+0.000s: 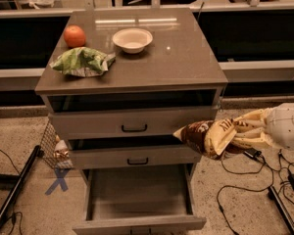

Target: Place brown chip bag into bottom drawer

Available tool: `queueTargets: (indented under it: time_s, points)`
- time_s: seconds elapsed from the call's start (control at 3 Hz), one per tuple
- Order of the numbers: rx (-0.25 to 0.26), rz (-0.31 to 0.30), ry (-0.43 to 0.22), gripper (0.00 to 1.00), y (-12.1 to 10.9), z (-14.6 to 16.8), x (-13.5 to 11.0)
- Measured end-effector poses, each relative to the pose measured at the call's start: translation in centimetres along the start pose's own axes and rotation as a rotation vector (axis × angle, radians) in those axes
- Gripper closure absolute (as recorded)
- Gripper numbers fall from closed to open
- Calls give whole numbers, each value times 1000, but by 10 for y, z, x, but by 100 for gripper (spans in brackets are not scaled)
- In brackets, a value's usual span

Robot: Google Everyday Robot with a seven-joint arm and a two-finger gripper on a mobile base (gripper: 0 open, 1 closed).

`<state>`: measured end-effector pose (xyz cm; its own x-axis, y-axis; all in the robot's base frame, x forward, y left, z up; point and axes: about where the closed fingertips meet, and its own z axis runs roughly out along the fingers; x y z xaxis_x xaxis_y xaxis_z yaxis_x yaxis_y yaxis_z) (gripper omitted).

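The brown chip bag (213, 136), pale yellow with a dark brown band, hangs in the air at the right, level with the middle drawer's front right corner. My gripper (264, 131) comes in from the right edge, its white body behind the bag, and is shut on the bag's right end. The bottom drawer (139, 224) of the grey cabinet is pulled open below and left of the bag; its inside shows bare.
On the cabinet top (181, 58) lie an orange (74, 35), a white bowl (132, 39) and a green-and-white chip bag (82, 61). The two upper drawers (132, 124) are shut. Cables (245, 190) run over the floor at right; a wire basket (56, 148) stands at left.
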<state>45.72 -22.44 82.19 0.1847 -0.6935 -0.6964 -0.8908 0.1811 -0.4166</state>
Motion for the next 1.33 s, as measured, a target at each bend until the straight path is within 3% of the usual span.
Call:
queueTargets:
  time_s: [0.33, 0.67, 1.0, 1.33]
  points:
    - [-114, -24, -6, 100, 30, 51, 17]
    - [-210, -60, 3, 100, 76, 108, 36]
    - [-212, -59, 2, 100, 76, 108, 36]
    - [-246, -62, -1, 100, 80, 112, 36]
